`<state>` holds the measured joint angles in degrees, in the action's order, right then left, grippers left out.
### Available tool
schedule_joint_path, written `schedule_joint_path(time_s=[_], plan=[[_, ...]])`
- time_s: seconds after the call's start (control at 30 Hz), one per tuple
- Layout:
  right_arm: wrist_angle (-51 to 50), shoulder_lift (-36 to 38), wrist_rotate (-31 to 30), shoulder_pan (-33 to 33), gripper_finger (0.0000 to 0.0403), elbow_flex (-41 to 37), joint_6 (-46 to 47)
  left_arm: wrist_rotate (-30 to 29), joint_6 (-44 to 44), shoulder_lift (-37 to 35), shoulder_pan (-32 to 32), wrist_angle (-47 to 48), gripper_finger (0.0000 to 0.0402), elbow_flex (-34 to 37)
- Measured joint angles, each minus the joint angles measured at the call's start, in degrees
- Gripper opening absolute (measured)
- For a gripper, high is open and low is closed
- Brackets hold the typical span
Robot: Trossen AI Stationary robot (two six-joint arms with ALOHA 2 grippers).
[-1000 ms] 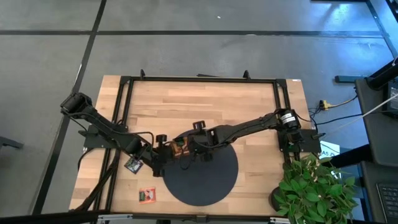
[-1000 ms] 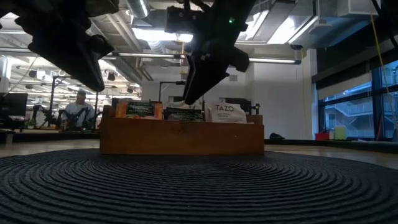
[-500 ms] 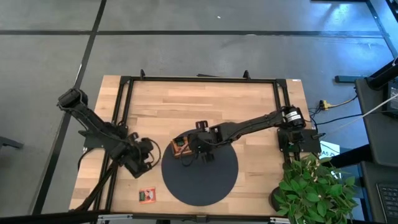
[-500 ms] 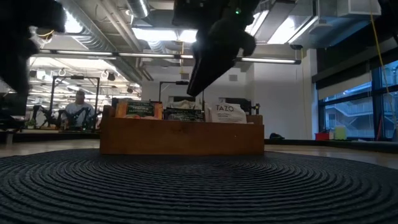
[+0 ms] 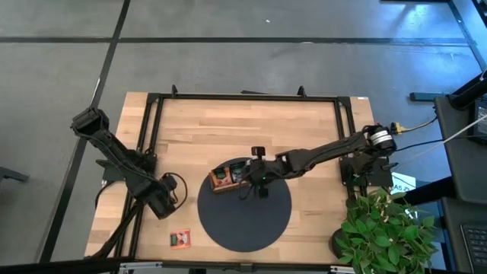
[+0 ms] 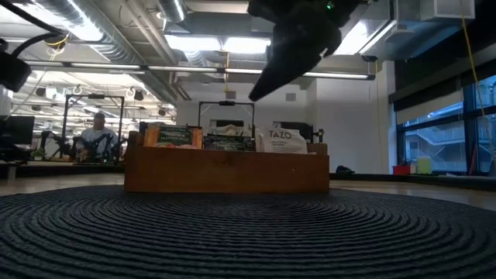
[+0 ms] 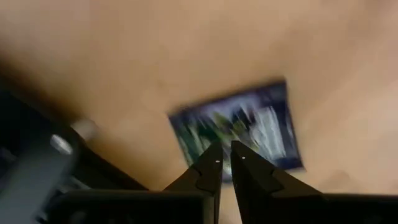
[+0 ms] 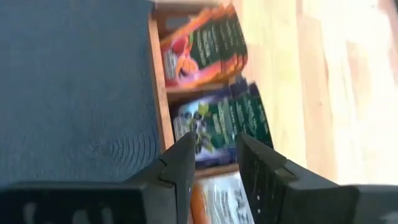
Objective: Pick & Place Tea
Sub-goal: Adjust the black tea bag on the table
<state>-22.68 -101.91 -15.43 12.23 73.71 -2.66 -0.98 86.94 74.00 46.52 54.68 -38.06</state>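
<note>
A black tea sachet [image 7: 239,124] lies flat on the wooden table near its left edge. My left gripper [image 7: 225,157] [image 5: 163,204] points straight down over it, fingers shut. An orange-red sachet [image 5: 180,239] lies near the front edge. The wooden tray [image 5: 223,188] [image 6: 225,170] stands at the far rim of the round dark mat [image 5: 251,221] and holds upright orange-red [image 8: 199,53], black [image 8: 217,124] and white [image 8: 217,202] sachets. My right gripper [image 8: 214,165] [image 6: 298,46] hangs open above the tray's right end, with nothing between its fingers. My left gripper's shut fingertips [image 7: 211,163] stand from above over the black sachet's edge [image 7: 205,146]. The blur hides whether they touch it. The sachet lies flat on the table.
A black frame rail [image 5: 144,144] runs along the table's left side close to my left arm. A potted plant [image 5: 384,228] stands at the near right corner. A person [image 6: 99,132] sits far off in the room behind.
My left gripper has swung from beside the tray toward the table's left and near edges, sinking a little and rolling its wrist, and now stands over the black sachet. My right gripper has stayed over the tray's right end and risen slightly.
</note>
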Motion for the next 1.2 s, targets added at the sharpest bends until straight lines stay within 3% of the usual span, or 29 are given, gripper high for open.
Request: schedule_joint_path(time_s=[0.1, 0.23, 0.53, 0.7, 0.8, 1.07, 1.2], plan=[[1.0, 0.5, 0.0, 0.0, 0.0122, -0.1, 0.1, 1.3, 1.4, 0.0, 0.5, -2.2, 0.0029, 0.0], [1.9, 0.5, 0.0, 0.0, 0.0122, -0.1, -0.6, -1.3, 1.4, 0.8, 1.1, -3.0, 0.0029, 0.0], [1.4, 0.5, 0.0, 0.0, 0.0122, -0.1, 0.6, 5.7, -0.8, 5.1, 0.8, -11.4, 0.0032, 4.9], [2.1, 0.5, 0.1, 0.0, 0.0122, -0.1, 2.7, 6.3, -4.7, 5.5, 0.2, -14.1, 0.0033, 5.3], [2.8, 0.5, 1.5, 0.0, 0.0122, -0.1, 3.7, 4.1, -7.8, 5.6, 0.3, -16.3, 0.0033, 5.2], [5.0, 0.4, 2.0, 0.0, 0.0122, -0.1, 3.7, -10.6, -18.1, 5.9, 0.2, -27.0, 0.0033, 5.5], [5.2, 0.4, 2.3, 0.0, 0.0122, -0.1, 5.9, -12.0, -21.3, 6.2, -1.0, -29.2, 0.0033, 5.6]])
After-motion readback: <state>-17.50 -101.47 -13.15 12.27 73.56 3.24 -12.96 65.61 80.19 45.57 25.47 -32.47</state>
